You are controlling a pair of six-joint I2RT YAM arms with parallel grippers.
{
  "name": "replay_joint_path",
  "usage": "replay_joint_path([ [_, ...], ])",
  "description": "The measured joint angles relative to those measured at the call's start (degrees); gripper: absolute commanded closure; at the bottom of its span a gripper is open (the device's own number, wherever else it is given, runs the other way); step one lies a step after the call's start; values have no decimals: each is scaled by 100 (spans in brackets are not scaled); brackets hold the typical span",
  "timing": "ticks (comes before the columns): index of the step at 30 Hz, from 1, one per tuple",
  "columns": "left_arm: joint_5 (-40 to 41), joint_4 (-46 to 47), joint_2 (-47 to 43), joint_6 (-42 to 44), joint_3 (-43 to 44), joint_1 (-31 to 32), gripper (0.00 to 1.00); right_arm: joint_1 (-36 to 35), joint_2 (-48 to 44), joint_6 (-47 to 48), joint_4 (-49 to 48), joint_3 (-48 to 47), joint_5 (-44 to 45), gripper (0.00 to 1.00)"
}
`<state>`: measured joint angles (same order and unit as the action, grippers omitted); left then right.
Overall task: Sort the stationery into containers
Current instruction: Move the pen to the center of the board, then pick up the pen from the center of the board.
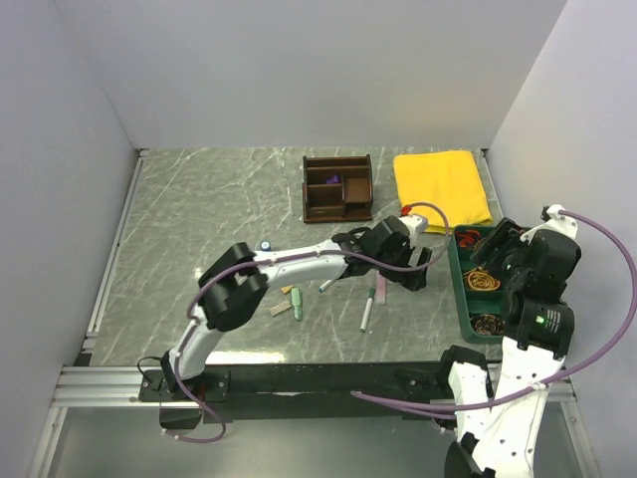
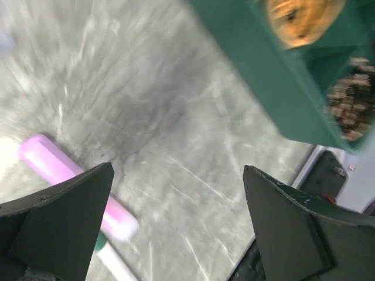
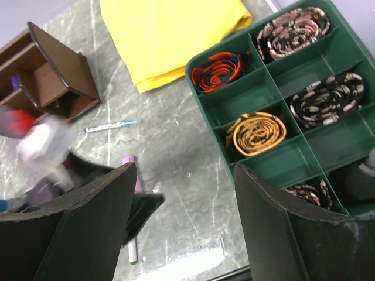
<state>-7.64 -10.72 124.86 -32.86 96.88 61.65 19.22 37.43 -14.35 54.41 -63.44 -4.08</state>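
Observation:
My left gripper [image 1: 416, 267] hangs open over the table just left of the dark green tray [image 1: 460, 299], with nothing between its fingers. In the left wrist view it [image 2: 176, 175] frames bare table, and a pink eraser [image 2: 64, 175] lies by its left finger above a green-capped white pen [image 2: 111, 259]. My right gripper [image 3: 184, 170] is open and empty above the tray's [image 3: 275, 96] left edge. The brown wooden organiser [image 1: 338, 187] stands at the back. A blue-capped pen [image 3: 111, 124] lies near it. Tan and green erasers [image 1: 289, 304] and a tiny bottle [image 1: 266, 244] lie further left.
A folded yellow cloth [image 1: 443, 187] lies behind the tray. Coiled bands [image 3: 255, 133] fill several tray compartments. White walls close in the table on three sides, and a black rail [image 1: 328, 378] runs along the near edge.

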Motion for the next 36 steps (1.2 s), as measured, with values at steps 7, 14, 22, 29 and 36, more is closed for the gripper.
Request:
replay_joint_path([
  [7, 1351, -404, -1204, 946, 66, 295, 20, 7, 184, -17, -385, 44, -273, 24],
  [14, 2284, -1113, -1373, 645, 44, -118, 27, 7, 564, -131, -809, 149, -492, 24],
  [22, 1880, -1377, -861, 682, 101, -494, 27, 7, 780, -70, -911, 205, -601, 24],
  [29, 1587, -1443, -103, 404, 151, -439, 37, 7, 1062, -15, -911, 205, -662, 25],
  [36, 1456, -1368, 372, 321, 450, -452, 36, 7, 1189, -13, -909, 205, -717, 25],
])
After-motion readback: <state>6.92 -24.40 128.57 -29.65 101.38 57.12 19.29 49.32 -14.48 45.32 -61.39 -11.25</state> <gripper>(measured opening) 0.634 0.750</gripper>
